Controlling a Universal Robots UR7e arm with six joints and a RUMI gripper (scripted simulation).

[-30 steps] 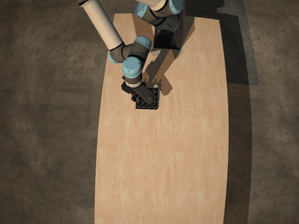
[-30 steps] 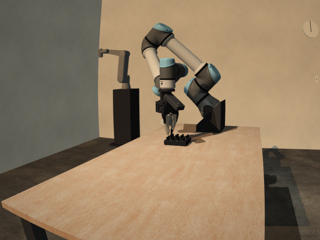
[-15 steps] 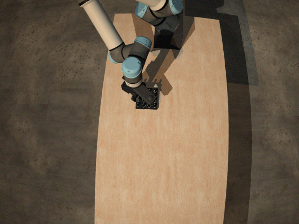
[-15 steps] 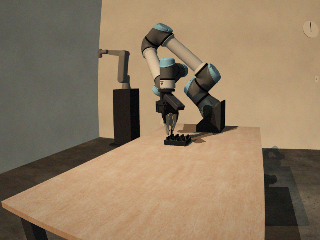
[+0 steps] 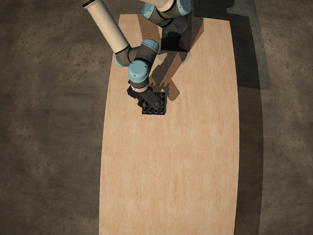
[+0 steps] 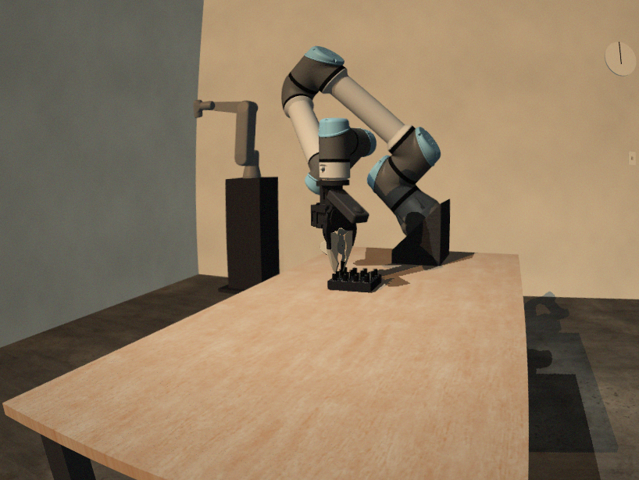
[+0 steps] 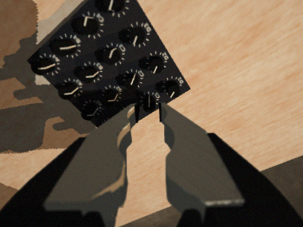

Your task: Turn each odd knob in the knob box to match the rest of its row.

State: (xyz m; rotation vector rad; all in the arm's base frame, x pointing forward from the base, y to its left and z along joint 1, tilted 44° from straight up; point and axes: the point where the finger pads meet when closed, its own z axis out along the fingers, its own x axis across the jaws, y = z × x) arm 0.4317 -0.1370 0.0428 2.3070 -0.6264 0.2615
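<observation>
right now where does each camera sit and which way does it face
Top: overhead, looking straight down on the table; shows the arm reaching over the knob box.
Exterior: off the table's far end, facing the arm's base; shows the whole arm, gripper down at the box.
Wrist: on the gripper, looking down along its fingers at the box; both fingers flank a knob at the near edge.
All three share the knob box and gripper.
</observation>
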